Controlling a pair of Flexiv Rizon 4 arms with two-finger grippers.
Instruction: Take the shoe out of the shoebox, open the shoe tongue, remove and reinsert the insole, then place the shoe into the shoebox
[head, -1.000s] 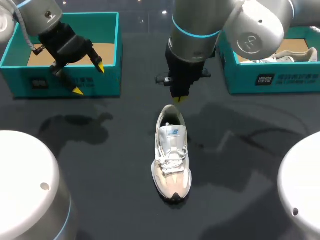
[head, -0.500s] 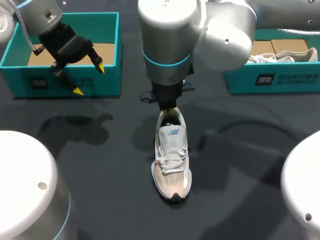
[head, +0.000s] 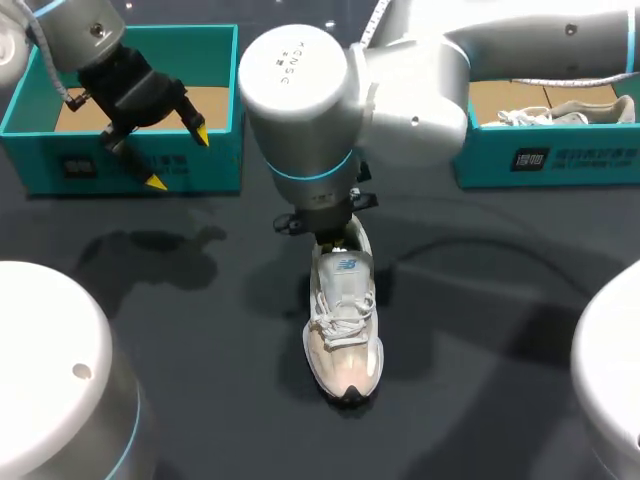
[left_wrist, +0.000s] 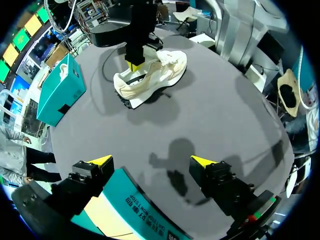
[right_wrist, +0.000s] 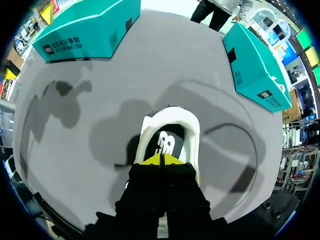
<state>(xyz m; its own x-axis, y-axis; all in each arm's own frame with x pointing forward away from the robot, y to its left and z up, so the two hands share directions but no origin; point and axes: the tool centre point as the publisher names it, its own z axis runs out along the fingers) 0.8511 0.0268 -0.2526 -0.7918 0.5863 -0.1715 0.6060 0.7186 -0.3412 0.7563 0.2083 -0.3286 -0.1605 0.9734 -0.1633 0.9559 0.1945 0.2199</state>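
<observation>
A white and beige shoe (head: 342, 325) lies on the dark table, toe toward the front edge. My right gripper (head: 336, 237) hangs at its heel opening. In the right wrist view that gripper (right_wrist: 161, 160) is shut, its yellow tips pressed together just over the shoe's collar (right_wrist: 171, 119) and the dark insole (right_wrist: 166, 142); nothing shows between them. My left gripper (head: 178, 158) is open above the front wall of the left teal shoebox (head: 215, 165). From the left wrist, its gripper (left_wrist: 151, 161) spreads wide, with the shoe (left_wrist: 152, 75) and the right gripper (left_wrist: 135, 64) far ahead.
A second teal shoebox (head: 545, 160) at the back right holds another pale shoe (head: 560, 110). My right arm's bulky wrist (head: 300, 100) hangs over the table's middle. Both boxes (right_wrist: 85, 30) (right_wrist: 255, 65) lie ahead of the right gripper.
My right arm has swung leftward and forward, bringing its shut gripper down from behind the shoe to the heel opening. The left arm and the shoe have stayed put.
</observation>
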